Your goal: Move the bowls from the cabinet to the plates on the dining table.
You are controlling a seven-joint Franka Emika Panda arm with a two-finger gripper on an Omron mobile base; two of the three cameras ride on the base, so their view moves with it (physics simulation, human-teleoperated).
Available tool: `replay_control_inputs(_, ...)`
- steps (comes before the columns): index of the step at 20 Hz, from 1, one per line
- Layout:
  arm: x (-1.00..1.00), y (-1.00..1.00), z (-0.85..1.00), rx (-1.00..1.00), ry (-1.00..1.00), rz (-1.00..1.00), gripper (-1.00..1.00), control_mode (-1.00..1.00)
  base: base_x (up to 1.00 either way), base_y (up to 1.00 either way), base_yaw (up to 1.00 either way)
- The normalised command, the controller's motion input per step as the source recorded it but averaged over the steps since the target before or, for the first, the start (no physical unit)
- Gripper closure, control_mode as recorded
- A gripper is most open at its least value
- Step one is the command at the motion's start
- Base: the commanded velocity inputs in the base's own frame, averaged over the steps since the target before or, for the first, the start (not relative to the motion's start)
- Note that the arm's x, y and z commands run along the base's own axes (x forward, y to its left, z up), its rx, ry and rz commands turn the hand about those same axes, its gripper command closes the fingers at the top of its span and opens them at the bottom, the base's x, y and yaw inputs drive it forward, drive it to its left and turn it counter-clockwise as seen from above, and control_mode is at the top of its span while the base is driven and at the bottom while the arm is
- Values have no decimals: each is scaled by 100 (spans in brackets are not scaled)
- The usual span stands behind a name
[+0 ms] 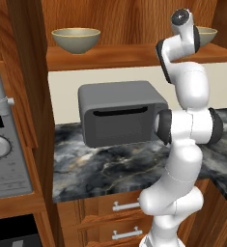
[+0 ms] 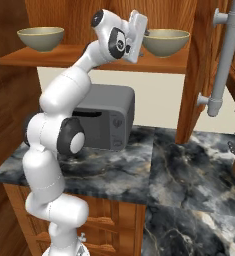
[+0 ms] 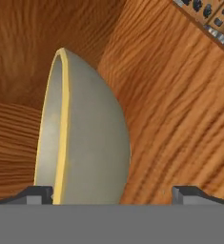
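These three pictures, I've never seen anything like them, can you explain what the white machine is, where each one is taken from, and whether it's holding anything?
The white machine is a robot arm in a rendered kitchen. Two pictures come from cameras behind it, one on its left and one on its right. The third looks out from its hand, which is rolled, so the scene appears sideways. Two bowls sit on the wooden shelf of a cabinet: the left bowl and the right bowl. Below, a marbled counter carries a grey toaster oven. The gripper has its jaws open on either side of the right bowl; nothing is held yet.
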Motion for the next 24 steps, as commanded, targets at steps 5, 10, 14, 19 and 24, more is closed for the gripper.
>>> replay_control_inputs(5,-27,-3,-53,5,8,0,-100,-100,0,0,0)
replay_control_inputs(10,-24,-2,-53,4,8,0,-100,-100,0,0,0)
replay_control_inputs(14,-9,1,-58,4,4,2,-100,-100,0,0,0)
replay_control_inputs(19,23,3,-40,1,1,7,100,-100,0,0,0)
replay_control_inputs(24,23,1,-3,0,-4,8,100,-100,0,0,0)
